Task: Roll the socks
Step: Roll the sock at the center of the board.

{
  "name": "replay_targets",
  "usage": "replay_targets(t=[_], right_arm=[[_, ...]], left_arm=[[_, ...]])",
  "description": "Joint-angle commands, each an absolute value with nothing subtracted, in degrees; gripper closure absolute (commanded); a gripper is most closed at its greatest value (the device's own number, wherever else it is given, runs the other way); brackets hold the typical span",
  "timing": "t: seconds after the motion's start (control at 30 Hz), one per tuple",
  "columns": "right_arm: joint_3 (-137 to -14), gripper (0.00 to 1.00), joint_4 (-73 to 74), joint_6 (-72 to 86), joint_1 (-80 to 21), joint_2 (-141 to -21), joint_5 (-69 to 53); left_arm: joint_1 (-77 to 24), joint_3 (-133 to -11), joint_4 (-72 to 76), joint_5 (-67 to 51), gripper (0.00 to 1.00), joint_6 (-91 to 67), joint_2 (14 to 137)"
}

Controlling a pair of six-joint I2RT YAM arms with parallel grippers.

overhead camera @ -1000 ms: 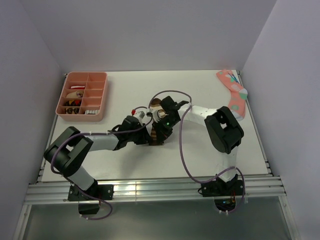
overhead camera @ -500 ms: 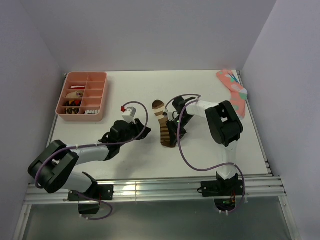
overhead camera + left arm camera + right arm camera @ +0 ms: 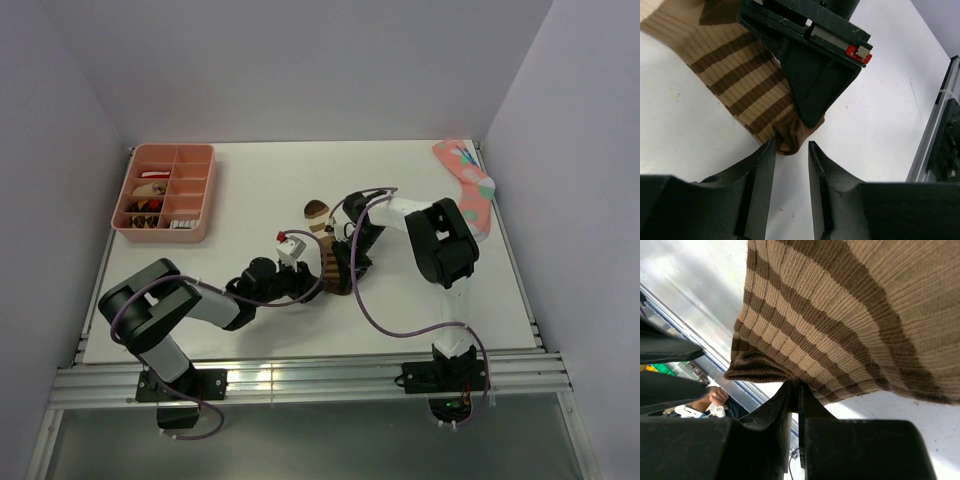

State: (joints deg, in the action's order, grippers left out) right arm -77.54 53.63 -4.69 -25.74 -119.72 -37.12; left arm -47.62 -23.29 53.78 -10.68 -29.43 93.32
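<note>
Brown-and-tan striped ribbed sock (image 3: 735, 70), dark cuff pinched by right end effector (image 3: 796, 386).

A white tabletop (image 3: 250, 175) fills the floor of a booth with plain lavender walls (image 3: 300, 70) on the left, back and right. Near its far left corner sits a pink plastic organiser tray (image 3: 208, 195), rectangular and split into small compartments. The left-hand compartments hold small objects, some dark, some pale with red, all too small to identify. At the far right corner lies a pink fabric sock with coloured dots and a teal toe (image 3: 468, 185), stretched along the right edge close to the wall, well apart from the tray. A silver slotted aluminium rail (image 3: 320, 380) runs across the tabletop's near edge. Beyond it lies a darker grey surface.
</note>
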Motion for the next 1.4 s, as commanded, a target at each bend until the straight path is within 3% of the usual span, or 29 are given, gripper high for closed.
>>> replay_targets(t=[0.0, 0.67, 0.77, 0.93, 0.97, 1.13, 1.23, 1.37], right_arm=[[-77.4, 1.00, 52.6, -6.2, -25.9, -123.2, -29.3], [-78.3, 1.00, 52.7, -6.1, -25.9, -123.7, -29.8], [-78.1, 1.00, 52.4, -6.1, -25.9, -123.4, -30.0], [-76.6, 1.00, 49.5, -5.5, -25.9, -120.9, -28.3], [-75.7, 0.96, 48.7, -5.4, -25.9, -120.2, -27.7], [-73.0, 0.65, 43.3, -3.8, -25.9, -114.5, -27.5], [-71.2, 0.57, 39.8, -2.8, -25.8, -110.1, -26.4], [-69.1, 0.55, 36.5, -1.7, -24.6, -103.4, -25.5]], left_arm=[[-48.4, -25.8, 59.1, -12.9, 0.62, -27.1, 95.4], [-48.5, -30.7, 55.7, -12.3, 0.65, -26.9, 103.8], [-48.5, -31.6, 54.0, -11.2, 0.69, -27.7, 104.9], [-48.5, -33.6, 47.2, -9.8, 0.94, -30.1, 105.2], [-48.5, -33.8, 45.8, -8.8, 0.99, -30.7, 105.0], [-48.6, -34.2, 35.3, -7.4, 1.00, -33.0, 103.6], [-48.5, -35.8, 29.7, -6.7, 1.00, -34.1, 103.1], [-47.5, -37.7, 21.2, -8.6, 1.00, -35.2, 101.6]])
